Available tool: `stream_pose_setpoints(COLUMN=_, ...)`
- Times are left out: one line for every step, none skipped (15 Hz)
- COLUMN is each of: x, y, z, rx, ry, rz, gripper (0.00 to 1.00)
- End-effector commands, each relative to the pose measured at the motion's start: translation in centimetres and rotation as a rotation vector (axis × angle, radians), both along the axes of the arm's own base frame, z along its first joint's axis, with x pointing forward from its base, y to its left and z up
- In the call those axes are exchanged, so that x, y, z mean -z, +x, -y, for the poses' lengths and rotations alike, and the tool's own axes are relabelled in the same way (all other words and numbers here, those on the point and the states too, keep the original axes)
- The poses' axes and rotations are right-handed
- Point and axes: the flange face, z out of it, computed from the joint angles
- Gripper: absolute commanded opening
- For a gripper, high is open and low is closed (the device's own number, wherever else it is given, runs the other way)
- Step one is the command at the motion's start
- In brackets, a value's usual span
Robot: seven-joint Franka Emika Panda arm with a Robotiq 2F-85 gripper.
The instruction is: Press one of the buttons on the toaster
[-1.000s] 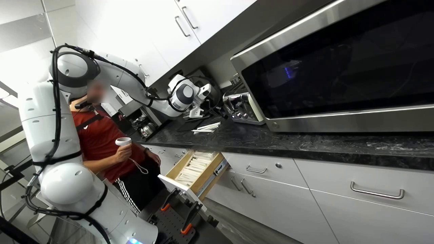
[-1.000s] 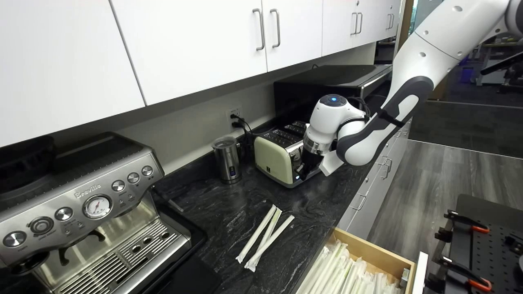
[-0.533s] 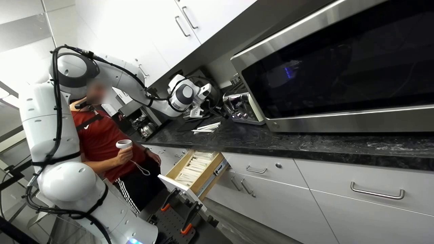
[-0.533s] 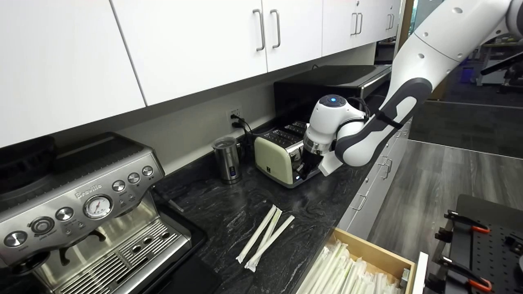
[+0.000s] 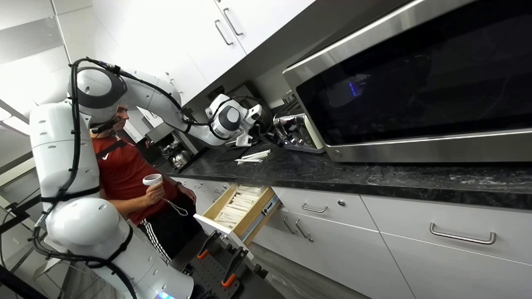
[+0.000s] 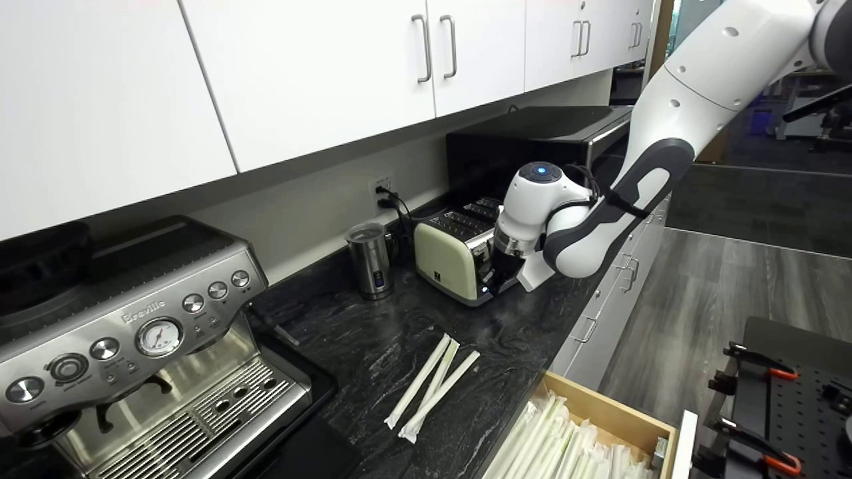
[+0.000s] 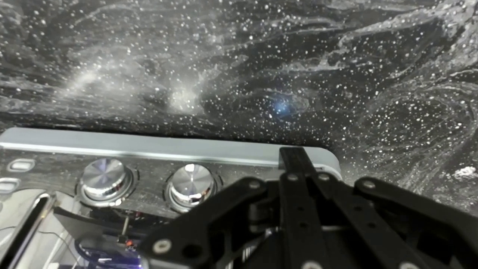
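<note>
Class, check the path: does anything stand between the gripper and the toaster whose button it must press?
Nothing visible does: in the wrist view, the gripper hangs at the front of the toaster, near one end, with two round knobs off to one side. What lies directly behind it is hidden, so contact cannot be told.

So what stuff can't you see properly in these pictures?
Wrist view: whether anything is being pressed; the gripper hides that corner of the toaster.
Wrist view: any writing on the small buttons; too small.
An exterior view: most of the toaster's front, behind the gripper and arm.
An exterior view: the big oven, its right end cut off by the edge.
</note>
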Motion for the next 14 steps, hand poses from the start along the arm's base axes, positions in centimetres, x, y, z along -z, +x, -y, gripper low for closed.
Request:
stream_pose_setpoints(x=0.2, y=1.0, z=0.2, rx=0.005, ry=0.012, rz=0.054, gripper=0.0)
stream_pose_setpoints(x=0.4, y=1.1, z=0.3, rx=0.008, ry=0.017, rz=0.056, gripper=0.0)
stream_pose_setpoints(x=0.7, y=1.2, z=0.2, rx=0.014, ry=0.02, rz=0.054, gripper=0.0)
stream_pose_setpoints(x=1.0, y=1.3, z=0.3, rx=0.02, ry=0.022, rz=0.053, gripper=0.0)
stream_pose_setpoints(x=1.1, y=1.4, z=0.3, rx=0.026, ry=0.026, rz=0.053, gripper=0.0)
stream_pose_setpoints(x=1.1, y=1.4, z=0.3, rx=0.035, ry=0.03, rz=0.059, gripper=0.0)
stream_pose_setpoints(x=1.0, y=1.4, z=0.3, rx=0.048, ry=0.036, rz=0.07, gripper=0.0)
stream_pose_setpoints(x=0.7, y=1.4, z=0.4, rx=0.065, ry=0.04, rz=0.088, gripper=0.0)
stream_pose_setpoints(x=0.3, y=1.3, z=0.5, rx=0.085, ry=0.051, rz=0.111, gripper=0.0)
stream_pose_setpoints(x=0.0, y=1.3, z=0.6, rx=0.097, ry=0.057, rz=0.135, gripper=0.0)
stream_pose_setpoints(x=-0.3, y=1.1, z=0.6, rx=0.108, ry=0.065, rz=0.158, gripper=0.0)
stream_pose_setpoints(x=-0.3, y=1.1, z=0.5, rx=0.12, ry=0.066, rz=0.172, gripper=0.0)
stream_pose_setpoints(x=-0.1, y=1.1, z=0.4, rx=0.123, ry=0.061, rz=0.173, gripper=0.0)
stream_pose_setpoints(x=0.0, y=1.0, z=0.3, rx=0.131, ry=0.049, rz=0.162, gripper=0.0)
